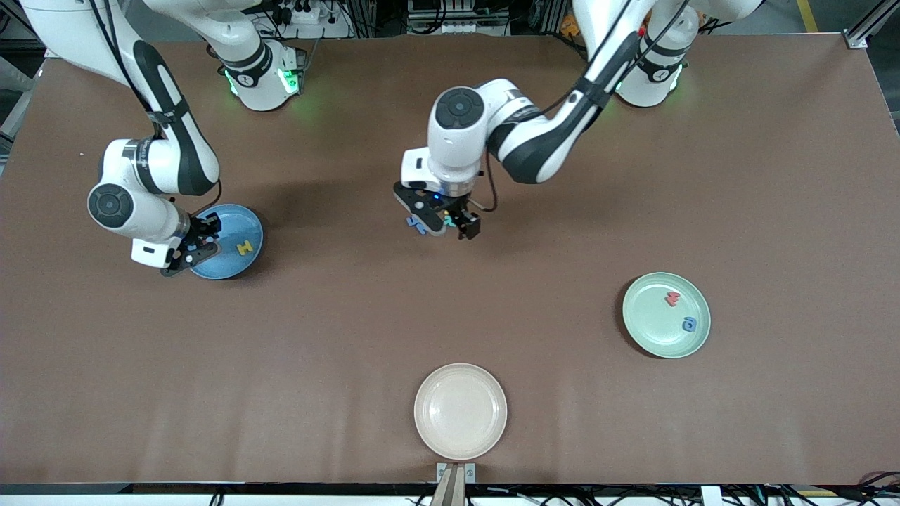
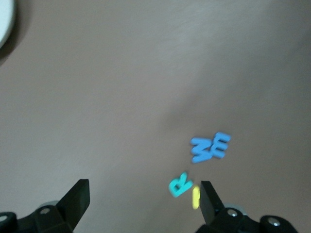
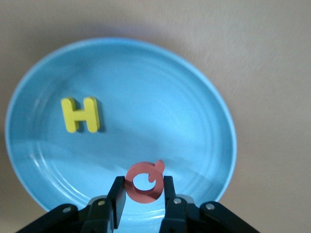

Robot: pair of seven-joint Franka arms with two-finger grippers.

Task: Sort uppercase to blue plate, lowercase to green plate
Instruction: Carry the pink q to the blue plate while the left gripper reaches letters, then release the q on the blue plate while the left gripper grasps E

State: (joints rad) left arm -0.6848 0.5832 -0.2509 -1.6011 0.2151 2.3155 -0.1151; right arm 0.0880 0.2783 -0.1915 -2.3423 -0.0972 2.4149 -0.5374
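Right end effector (image 3: 141,194) clamped on the red foam capital Q (image 3: 144,181), over the round sky-blue plastic plate (image 3: 204,126); yellow foam capital H (image 3: 81,114) lies flat in that plate. Left end effector (image 2: 143,199) spread wide, empty, over the table (image 1: 337,337), high above the teal foam capital R (image 2: 181,184), a yellow foam piece (image 2: 196,197) and two touching blue foam letters (image 2: 210,147). Foam looks light, soft, squashy: pinch across flat edges. No readable brand visible.

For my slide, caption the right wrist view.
Right gripper holds the red Q over the blue plate, where the yellow H already lies.
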